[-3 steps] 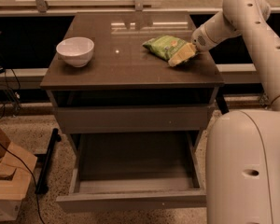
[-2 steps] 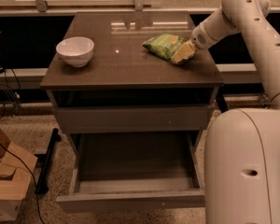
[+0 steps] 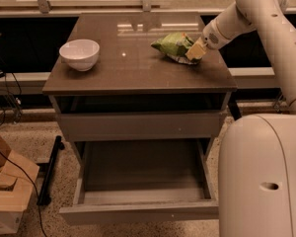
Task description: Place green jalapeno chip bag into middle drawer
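Observation:
The green jalapeno chip bag [image 3: 171, 44] is at the back right of the cabinet top, its right end raised a little off the surface. My gripper [image 3: 194, 51] reaches in from the right and is shut on the bag's right end. The middle drawer [image 3: 140, 209] is pulled open below, low at the front of the cabinet, and its dark bottom is bare. The plain grey drawer front above it is closed.
A white bowl [image 3: 80, 54] stands on the left of the cabinet top [image 3: 133, 73]. My white base [image 3: 264, 177] stands to the right of the open drawer. A cardboard box [image 3: 5, 191] and cables lie on the floor at the left.
My gripper and the bag's right end have risen slightly and shifted a little toward the back. The bowl and the drawer have not moved.

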### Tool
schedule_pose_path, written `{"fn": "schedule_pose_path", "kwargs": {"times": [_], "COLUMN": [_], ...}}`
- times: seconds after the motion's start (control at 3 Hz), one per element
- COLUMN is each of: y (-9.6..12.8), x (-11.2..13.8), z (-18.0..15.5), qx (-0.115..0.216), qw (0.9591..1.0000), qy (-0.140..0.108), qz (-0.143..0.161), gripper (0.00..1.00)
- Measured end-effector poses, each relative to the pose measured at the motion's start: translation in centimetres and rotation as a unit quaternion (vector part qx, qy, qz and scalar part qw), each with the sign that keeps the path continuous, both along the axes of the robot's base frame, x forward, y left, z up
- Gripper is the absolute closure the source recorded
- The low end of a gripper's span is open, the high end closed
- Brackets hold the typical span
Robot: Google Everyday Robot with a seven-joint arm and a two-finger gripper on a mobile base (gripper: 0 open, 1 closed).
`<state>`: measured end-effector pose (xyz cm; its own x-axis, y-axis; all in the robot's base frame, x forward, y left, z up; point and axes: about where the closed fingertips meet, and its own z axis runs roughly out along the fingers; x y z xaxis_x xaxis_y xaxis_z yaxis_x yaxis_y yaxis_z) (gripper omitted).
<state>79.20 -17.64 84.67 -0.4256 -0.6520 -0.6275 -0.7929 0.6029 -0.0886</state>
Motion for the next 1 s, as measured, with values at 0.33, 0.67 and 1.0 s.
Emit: {"fn": "schedule_pose_path", "kwargs": {"times": [0.33, 0.67, 1.0], "y": [2.3, 4.8, 5.8], "x": [-1.9, -5.9, -12.3], "z": [3.4, 7.3, 9.7], "qx": [0.002, 0.002, -0.016], "qw": [0.9985, 0.9919, 0.9827], "qy": [-0.025, -0.052, -0.061], "qz": [0.049, 0.115, 0.174], "gripper": [1.0, 1.0, 1.0]}}
